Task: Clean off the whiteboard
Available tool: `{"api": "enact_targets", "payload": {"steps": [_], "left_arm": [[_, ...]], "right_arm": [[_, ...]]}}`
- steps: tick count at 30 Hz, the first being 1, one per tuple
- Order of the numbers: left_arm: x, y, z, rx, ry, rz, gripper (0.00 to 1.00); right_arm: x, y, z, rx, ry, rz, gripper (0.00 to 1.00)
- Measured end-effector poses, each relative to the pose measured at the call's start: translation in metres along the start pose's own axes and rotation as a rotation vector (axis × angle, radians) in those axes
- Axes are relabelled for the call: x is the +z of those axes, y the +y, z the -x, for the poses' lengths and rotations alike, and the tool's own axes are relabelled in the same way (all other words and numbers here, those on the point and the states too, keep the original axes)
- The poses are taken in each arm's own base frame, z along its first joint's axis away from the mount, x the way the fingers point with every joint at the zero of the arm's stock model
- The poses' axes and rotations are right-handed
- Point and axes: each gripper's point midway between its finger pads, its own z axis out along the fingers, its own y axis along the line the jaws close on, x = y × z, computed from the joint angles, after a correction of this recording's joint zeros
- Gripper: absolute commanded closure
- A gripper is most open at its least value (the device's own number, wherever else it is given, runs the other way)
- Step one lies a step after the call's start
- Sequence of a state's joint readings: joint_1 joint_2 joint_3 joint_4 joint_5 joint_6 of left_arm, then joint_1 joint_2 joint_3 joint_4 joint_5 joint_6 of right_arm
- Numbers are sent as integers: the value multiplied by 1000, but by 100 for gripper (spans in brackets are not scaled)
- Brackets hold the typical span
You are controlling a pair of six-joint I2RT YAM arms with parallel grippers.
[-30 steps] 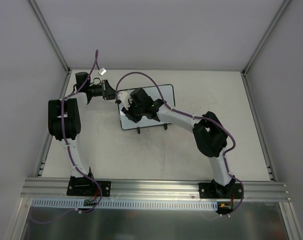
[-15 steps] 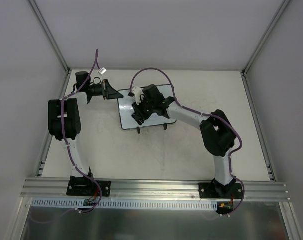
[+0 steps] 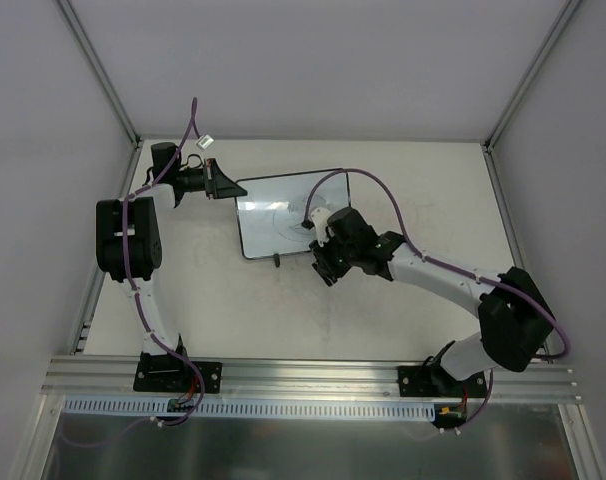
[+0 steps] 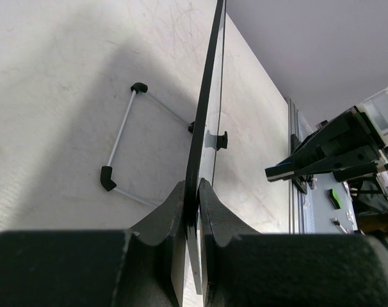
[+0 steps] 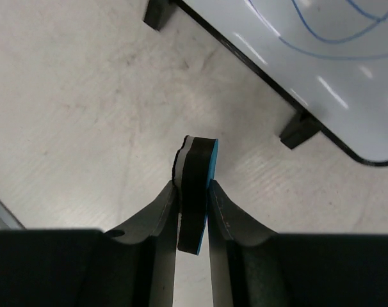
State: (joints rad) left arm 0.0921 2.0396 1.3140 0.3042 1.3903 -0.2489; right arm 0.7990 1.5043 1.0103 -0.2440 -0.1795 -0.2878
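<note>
The whiteboard stands tilted at the back middle of the table, with blue pen lines on its face. My left gripper is shut on the board's left edge; in the left wrist view the board runs edge-on between the closed jaws. My right gripper is off the board, just in front of its near right corner. It is shut on the blue and black eraser, held on edge above the bare table. The board's two black feet show beyond it.
A thin wire stand with black corners props the board from behind. The aluminium rail runs along the near edge. Grey walls close in the table on three sides. My right arm's elbow sits low at the right.
My right gripper has drawn back with the eraser from over the board's face to the table in front of its near right corner. The board and my left gripper stayed put.
</note>
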Motion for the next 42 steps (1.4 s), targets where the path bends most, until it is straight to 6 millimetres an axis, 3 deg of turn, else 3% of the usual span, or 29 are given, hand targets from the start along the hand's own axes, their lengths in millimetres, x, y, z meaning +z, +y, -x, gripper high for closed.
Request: {"api": "enact_targets", "payload": {"steps": [10,11,14,17,22,24,27,28,35,42], "left_arm": [[0,-2,1,2,0,0,100],[0,-2,1,2,0,0,100],[0,-2,1,3,0,0,100],[0,-2,1,2,1,0,100],[0,-2,0,1,1,1,100],[0,-2,0,2,1,1,100],[0,-2,0,2,1,1,100],[0,-2,0,2,1,1,100],[0,-2,0,7,2,1,100],[0,-2,0,4,2,1,100]], "right_arm": [[9,-32,-79,-7,215,-345,100],[11,-33,-79,-16,214,-369,89],[13,-29,-79,-46,208,-410,75],[13,-26,-79,-47,202,-421,65],[18,-15,-86,-8,202,-381,61],[18,-8,-91,15,205,-351,47],[14,0,-93,44,192,-308,44],[12,3,-90,52,181,-295,38],[-3,18,-67,94,91,-226,36],[-7,9,-72,155,119,-211,34]]}}
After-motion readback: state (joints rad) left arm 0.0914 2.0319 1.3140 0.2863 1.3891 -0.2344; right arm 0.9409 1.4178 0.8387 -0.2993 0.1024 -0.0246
